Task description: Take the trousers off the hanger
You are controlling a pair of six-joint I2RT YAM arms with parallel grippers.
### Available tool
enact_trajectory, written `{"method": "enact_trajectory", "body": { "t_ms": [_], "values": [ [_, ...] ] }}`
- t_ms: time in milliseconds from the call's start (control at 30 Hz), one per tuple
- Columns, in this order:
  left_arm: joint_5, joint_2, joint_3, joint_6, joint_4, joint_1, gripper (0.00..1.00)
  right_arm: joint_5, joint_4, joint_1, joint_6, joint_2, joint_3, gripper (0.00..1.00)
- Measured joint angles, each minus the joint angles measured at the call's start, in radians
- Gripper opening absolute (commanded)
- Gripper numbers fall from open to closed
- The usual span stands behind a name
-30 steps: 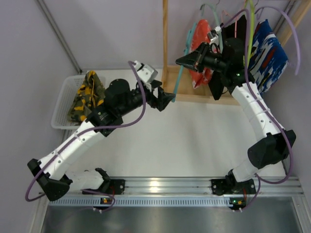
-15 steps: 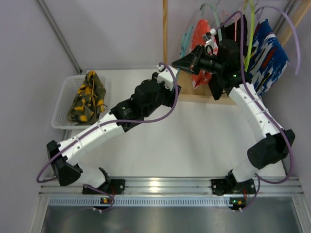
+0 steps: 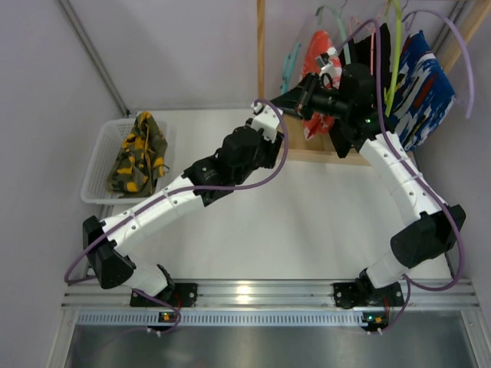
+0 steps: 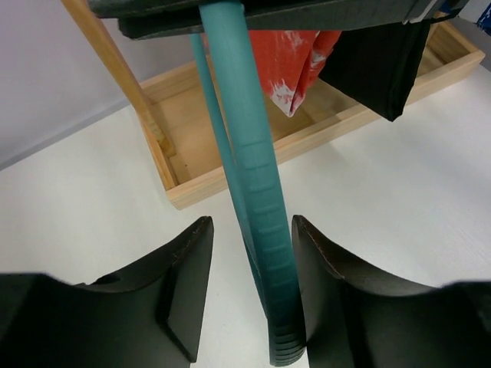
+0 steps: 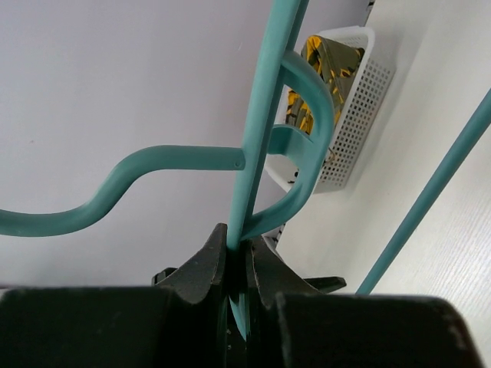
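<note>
A teal hanger (image 5: 261,153) hangs empty. My right gripper (image 5: 239,249) is shut on it near its hook; in the top view this gripper (image 3: 295,98) is up by the rack. My left gripper (image 4: 249,291) is open, with the hanger's lower arm (image 4: 257,222) between its jaws, close against the right finger (image 4: 326,284). Red-orange trousers with white marks (image 3: 318,54) and black trousers (image 3: 341,138) hang on the rack; both show in the left wrist view, red-orange (image 4: 288,61) and black (image 4: 376,69). Camouflage trousers (image 3: 138,149) lie in the white basket (image 3: 96,165).
A wooden rack has an upright post (image 3: 261,46) and a tray-like base (image 4: 230,153) on the white table. A blue patterned garment (image 3: 418,84) hangs at the far right. A yellow-green hanger (image 3: 395,46) is beside it. The basket (image 5: 345,115) also shows in the right wrist view.
My left arm has moved down a little at the teal hanger, and its open jaws now straddle the hanger's arm. My right gripper has held the hanger throughout.
</note>
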Motion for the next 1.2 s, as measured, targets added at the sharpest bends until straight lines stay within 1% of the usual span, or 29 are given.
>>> {"method": "enact_trajectory", "body": {
  "t_ms": [33, 67, 100, 167, 200, 233, 300, 333, 400, 433, 467, 500, 533, 567, 633, 733, 867, 967, 1067, 1200],
  "values": [
    [0.0, 0.004, 0.0, -0.004, 0.0, 0.0, 0.43, 0.0, 0.0, 0.001, 0.0, 0.0, 0.0, 0.0],
    [-0.002, 0.008, 0.0, -0.01, 0.0, 0.0, 0.29, 0.0, 0.0, 0.002, 0.0, 0.0, 0.0, 0.0],
    [-0.001, 0.01, 0.0, -0.014, 0.0, -0.001, 0.21, 0.002, 0.001, 0.002, 0.0, -0.001, 0.0, 0.0],
    [-0.024, 0.011, -0.002, -0.03, 0.0, -0.005, 0.0, 0.004, -0.001, 0.003, 0.001, -0.002, -0.001, 0.0],
    [-0.027, 0.011, -0.002, -0.033, 0.0, -0.005, 0.0, 0.007, 0.005, 0.002, 0.003, -0.005, -0.007, 0.12],
    [-0.03, 0.011, -0.002, -0.037, -0.001, -0.002, 0.0, 0.013, 0.006, 0.002, 0.006, -0.008, -0.008, 0.22],
    [-0.041, 0.011, -0.004, -0.051, -0.004, -0.001, 0.0, 0.009, 0.005, 0.002, 0.008, -0.012, -0.013, 0.39],
    [-0.045, 0.011, -0.005, -0.056, -0.005, -0.001, 0.0, 0.004, 0.006, 0.002, 0.008, -0.013, -0.013, 0.57],
    [-0.054, 0.011, -0.007, -0.071, -0.007, -0.001, 0.0, -0.004, 0.008, 0.003, 0.006, -0.016, -0.013, 0.65],
    [-0.057, 0.011, -0.007, -0.078, -0.007, -0.001, 0.0, -0.007, 0.01, 0.003, 0.004, -0.019, -0.013, 0.75],
    [-0.06, 0.011, -0.007, -0.082, -0.008, -0.001, 0.0, -0.008, 0.01, 0.003, 0.003, -0.024, -0.013, 0.81],
    [-0.063, 0.011, -0.007, -0.084, -0.008, -0.001, 0.0, -0.008, 0.008, 0.002, 0.002, -0.029, -0.013, 0.85],
    [-0.066, 0.011, -0.007, -0.087, -0.01, -0.001, 0.0, -0.009, 0.007, 0.002, -0.003, -0.035, -0.013, 0.93],
    [-0.071, 0.011, -0.005, -0.09, -0.016, -0.001, 0.0, -0.009, 0.006, 0.001, -0.005, -0.043, -0.014, 0.96],
    [-0.077, 0.011, 0.003, -0.094, -0.04, -0.001, 0.0, -0.009, 0.003, -0.007, -0.018, -0.061, -0.014, 0.99],
    [-0.082, 0.012, 0.027, -0.097, -0.072, -0.001, 0.0, -0.01, -0.001, -0.019, -0.046, -0.092, -0.014, 0.99],
    [-0.05, 0.047, 0.135, -0.109, -0.146, 0.023, 0.0, -0.022, -0.002, -0.064, -0.084, -0.135, -0.015, 0.99],
    [0.029, 0.092, 0.245, -0.126, -0.204, 0.088, 0.0, -0.053, 0.0, -0.136, -0.096, -0.168, -0.02, 0.99],
    [0.104, 0.151, 0.361, -0.134, -0.263, 0.177, 0.0, -0.093, 0.0, -0.222, -0.097, -0.185, -0.02, 0.99],
    [0.192, 0.215, 0.468, -0.11, -0.298, 0.261, 0.0, -0.127, 0.0, -0.306, -0.093, -0.189, -0.02, 0.99]
  ]
}}
